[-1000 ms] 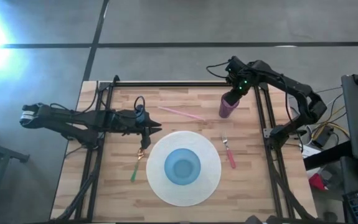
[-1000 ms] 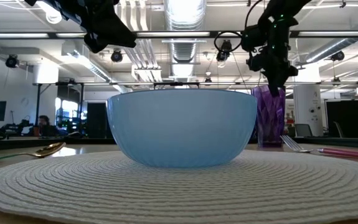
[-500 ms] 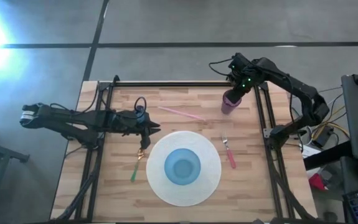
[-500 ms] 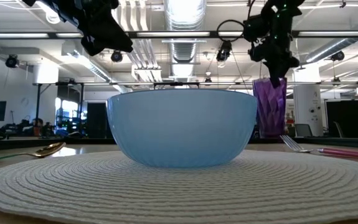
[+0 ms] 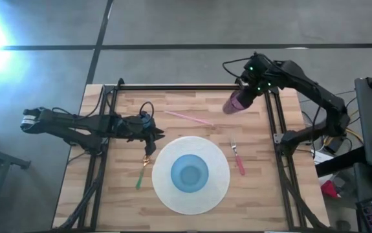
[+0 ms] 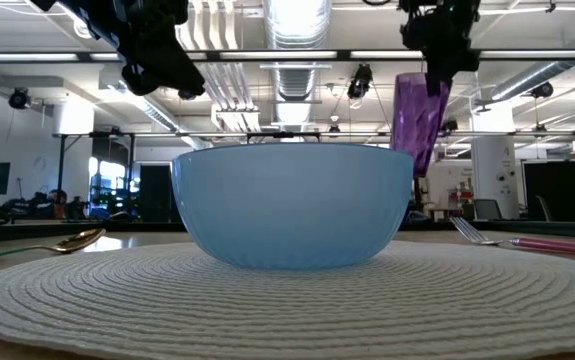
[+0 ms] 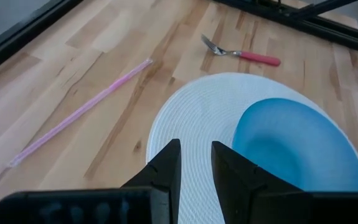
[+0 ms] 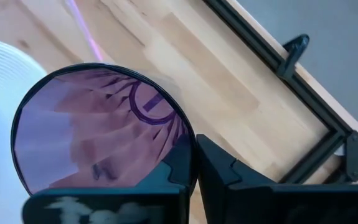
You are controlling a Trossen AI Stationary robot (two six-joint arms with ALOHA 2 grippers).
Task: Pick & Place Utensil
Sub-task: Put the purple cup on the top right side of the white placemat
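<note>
A translucent purple cup [image 5: 236,103] [image 6: 415,120] [image 8: 98,130] is in my right gripper [image 5: 247,96] [image 6: 437,70] [image 8: 194,168], above the table's far right part. My left gripper [image 5: 158,133] [image 6: 167,70] [image 7: 196,162] hovers with a narrow gap between its fingers and holds nothing. It is high above the table, near the far left edge of the placemat and the gold spoon with a green handle [image 5: 143,169] [image 6: 72,242]. The spoon lies flat left of the mat. A pink-handled fork [image 5: 237,158] [image 6: 507,240] [image 7: 238,53] lies right of the mat. My right gripper pinches the cup's rim [image 8: 186,149], one finger inside the mouth and one outside the wall. The fingers come from above. The cup is lifted clear of the table and hangs tilted below them, its base swung toward the table's left.
A blue bowl [image 5: 190,173] [image 6: 292,205] [image 7: 297,143] stands in the middle of a round white woven placemat [image 5: 166,194] [image 6: 287,310] [image 7: 191,112]. A pink straw [image 5: 189,117] [image 7: 82,112] lies on the wood beyond the mat. Black frame rails run along the table's edges.
My right gripper has risen and drifted toward the table's far right corner, taking the purple cup with it. The cup stood upright on the table a second ago; now it is lifted clear and tipped.
</note>
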